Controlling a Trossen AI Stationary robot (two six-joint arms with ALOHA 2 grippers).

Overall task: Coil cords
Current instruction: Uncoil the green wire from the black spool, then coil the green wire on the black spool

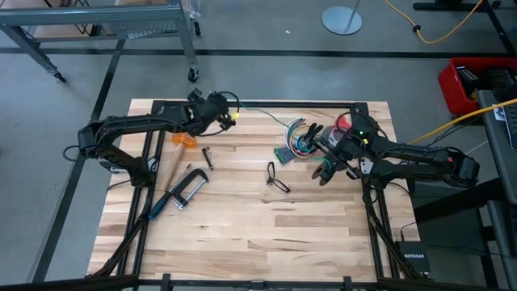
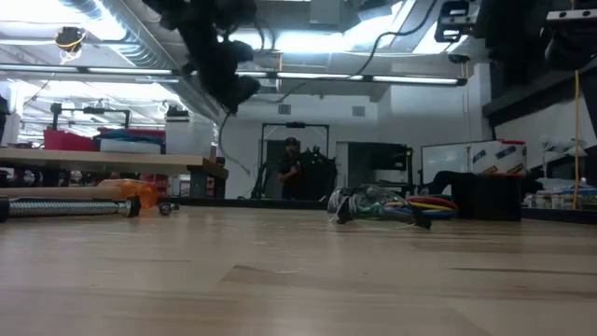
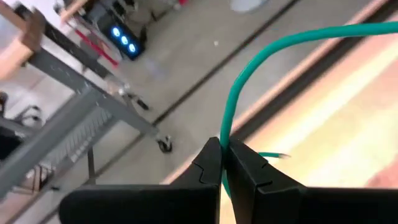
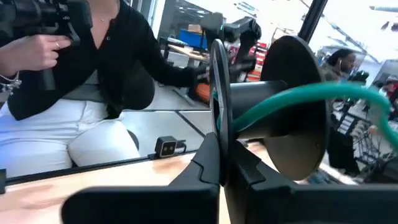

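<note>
Left gripper (image 3: 222, 163) pinched on thin green cord (image 3: 249, 74), above table's far edge. Right gripper (image 4: 224, 163) clamped on black plastic spool (image 4: 280, 118) carrying same cord.

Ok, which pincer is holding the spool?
The right pincer, shut on a flange of the black spool wound with green cable; the left pincer pinches only the cable itself.

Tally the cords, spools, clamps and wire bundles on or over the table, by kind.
green cord: 1
black spool: 1
metal clamp: 1
bundle of multicoloured wires: 1
Total: 4
</note>
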